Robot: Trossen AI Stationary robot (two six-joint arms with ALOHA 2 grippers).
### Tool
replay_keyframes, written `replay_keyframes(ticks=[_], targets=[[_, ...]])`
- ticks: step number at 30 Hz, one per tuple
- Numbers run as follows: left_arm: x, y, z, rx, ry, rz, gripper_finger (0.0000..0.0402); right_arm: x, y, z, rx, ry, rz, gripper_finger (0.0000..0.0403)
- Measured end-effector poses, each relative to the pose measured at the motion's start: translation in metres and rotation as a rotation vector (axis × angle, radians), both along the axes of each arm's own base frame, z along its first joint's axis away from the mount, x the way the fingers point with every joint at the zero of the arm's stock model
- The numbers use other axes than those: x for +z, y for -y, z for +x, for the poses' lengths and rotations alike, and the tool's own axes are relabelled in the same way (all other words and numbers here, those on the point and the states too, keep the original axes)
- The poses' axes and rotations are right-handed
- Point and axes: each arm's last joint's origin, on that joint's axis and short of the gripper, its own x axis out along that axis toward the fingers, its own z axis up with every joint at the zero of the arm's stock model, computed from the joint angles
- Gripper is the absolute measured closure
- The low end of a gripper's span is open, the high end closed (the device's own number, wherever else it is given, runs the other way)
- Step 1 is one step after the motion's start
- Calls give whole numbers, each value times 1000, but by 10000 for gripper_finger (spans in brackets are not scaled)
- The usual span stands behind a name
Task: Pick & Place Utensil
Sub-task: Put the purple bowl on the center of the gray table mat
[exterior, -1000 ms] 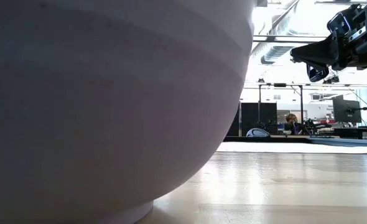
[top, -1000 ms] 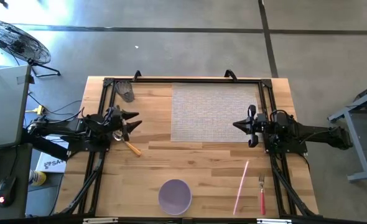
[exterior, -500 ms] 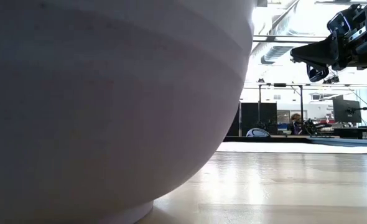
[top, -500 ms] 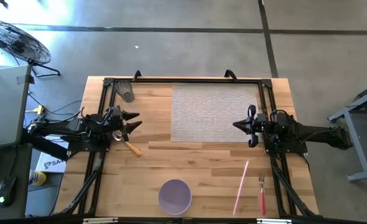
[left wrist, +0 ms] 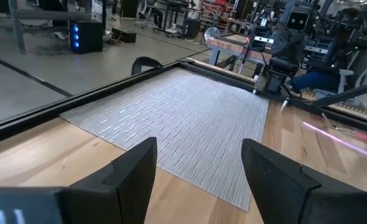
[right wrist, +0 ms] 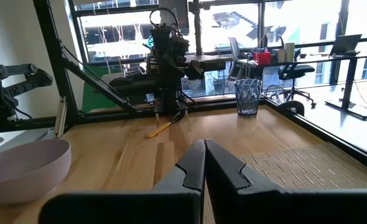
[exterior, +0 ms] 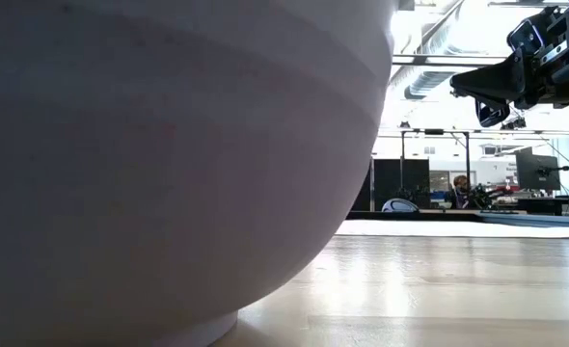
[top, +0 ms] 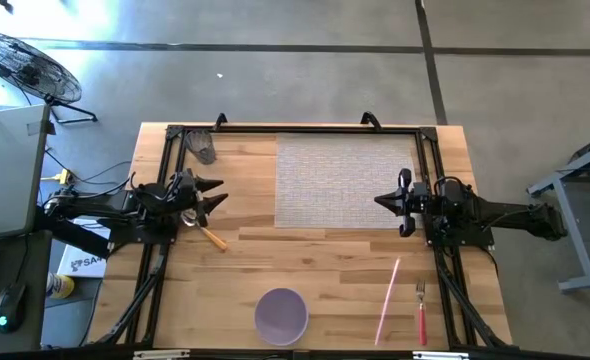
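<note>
We judge the task not yet begun. The left gripper (top: 218, 192) hovers at the table's 9 o'clock edge, jaws parted and empty; the wooden-handled spoon (top: 211, 237) lies just beside it. The right gripper (top: 381, 202) waits at 3 o'clock, jaws closed on nothing. The fork (top: 421, 312) and pink straw (top: 388, 300) lie at 5 o'clock, the bowl (top: 281, 315) at 6 o'clock. All picking and placing remains.

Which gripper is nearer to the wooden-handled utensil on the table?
Left. The left gripper hangs open almost over the wooden-handled utensil, just beside it. The right gripper is shut, far across the grey mat.
</note>
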Motion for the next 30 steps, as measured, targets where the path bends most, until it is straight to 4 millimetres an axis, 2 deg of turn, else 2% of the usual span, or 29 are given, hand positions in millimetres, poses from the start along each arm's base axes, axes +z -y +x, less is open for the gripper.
replay_keyframes(ticks=[5, 14, 19, 22, 30], targets=[[0, 1, 0, -35, 1, -7, 170, 0, 0, 0, 0, 0, 0, 399], [3, 6, 2, -220, 32, -33, 170, 0, 0, 0, 0, 0, 0, 400], [10, 10, 5, -358, 122, 6, 170, 0, 0, 0, 0, 0, 0, 399], [6, 13, 10, -426, 163, 9, 170, 0, 0, 0, 0, 0, 0, 401], [-5, 14, 27, -437, 115, -53, 170, 0, 0, 0, 0, 0, 0, 398]])
